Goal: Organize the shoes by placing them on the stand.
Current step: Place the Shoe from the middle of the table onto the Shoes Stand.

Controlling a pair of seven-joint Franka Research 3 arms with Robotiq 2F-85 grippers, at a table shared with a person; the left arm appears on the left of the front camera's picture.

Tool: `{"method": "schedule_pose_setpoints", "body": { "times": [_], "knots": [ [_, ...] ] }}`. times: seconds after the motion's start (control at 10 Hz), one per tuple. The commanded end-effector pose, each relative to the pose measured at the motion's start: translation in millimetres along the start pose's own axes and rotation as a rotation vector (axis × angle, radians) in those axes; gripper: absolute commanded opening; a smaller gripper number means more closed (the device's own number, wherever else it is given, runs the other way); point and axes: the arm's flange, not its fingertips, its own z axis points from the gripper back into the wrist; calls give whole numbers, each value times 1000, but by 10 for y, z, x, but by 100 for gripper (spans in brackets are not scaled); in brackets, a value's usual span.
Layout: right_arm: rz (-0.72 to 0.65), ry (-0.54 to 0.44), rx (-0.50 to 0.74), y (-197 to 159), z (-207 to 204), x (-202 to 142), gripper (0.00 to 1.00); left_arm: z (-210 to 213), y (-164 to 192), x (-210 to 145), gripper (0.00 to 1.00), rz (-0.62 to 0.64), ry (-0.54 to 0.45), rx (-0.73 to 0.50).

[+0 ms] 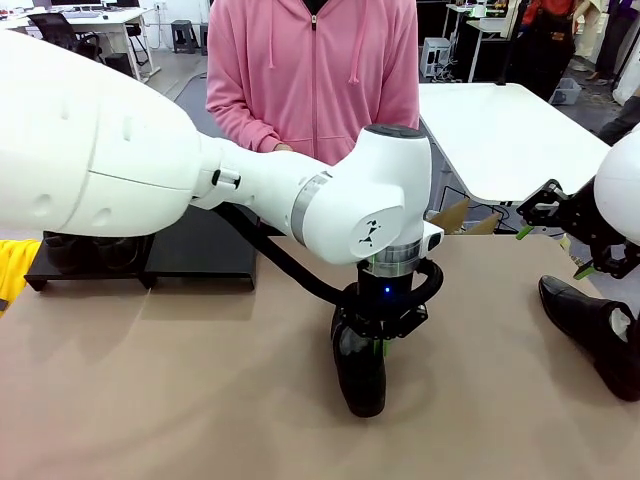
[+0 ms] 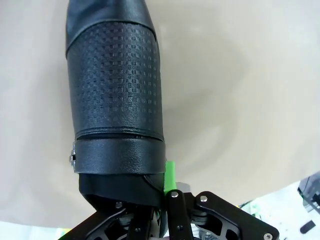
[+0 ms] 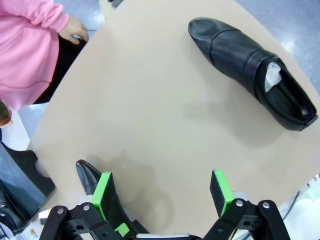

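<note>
A glossy black shoe (image 1: 360, 378) stands on the tan table near the middle, its toe toward me. My left gripper (image 1: 377, 338) comes straight down on its heel end and is shut on the heel rim. In the left wrist view the shoe's textured upper (image 2: 117, 90) runs away from the fingers, with one green pad (image 2: 171, 176) against its side. Another shoe (image 1: 592, 335) lies at the right edge, and it is also seen from above (image 3: 250, 70). My right gripper (image 1: 557, 238) hovers open above that shoe; nothing sits between its pads (image 3: 161, 194). The stand (image 1: 195, 262) is at the back left.
A person in a pink hoodie (image 1: 312, 70) stands at the far side, one hand (image 3: 75, 27) near the table edge. Dark shoes (image 1: 85, 250) on the stand are partly hidden behind my left arm. A yellow object (image 1: 10, 272) pokes in at the left edge.
</note>
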Motion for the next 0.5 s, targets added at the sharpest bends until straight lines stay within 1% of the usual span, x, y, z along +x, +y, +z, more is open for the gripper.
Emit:
{"method": "schedule_pose_setpoints", "body": {
  "times": [0.0, 0.1, 0.3, 0.4],
  "knots": [
    [3, -6, 14, -1, 0, -3, 100, 276, 270, -236, 0, -40, -68, -31],
    [3, -6, 14, -1, 0, -3, 100, 508, 489, -264, 0, -76, -142, 31],
    [3, -6, 14, -1, 0, -3, 100, 1126, 985, -310, 0, -70, -385, 198],
    [3, -6, 14, -1, 0, -3, 100, 1382, 1281, -282, 0, -60, -476, 246]
  ]
}}
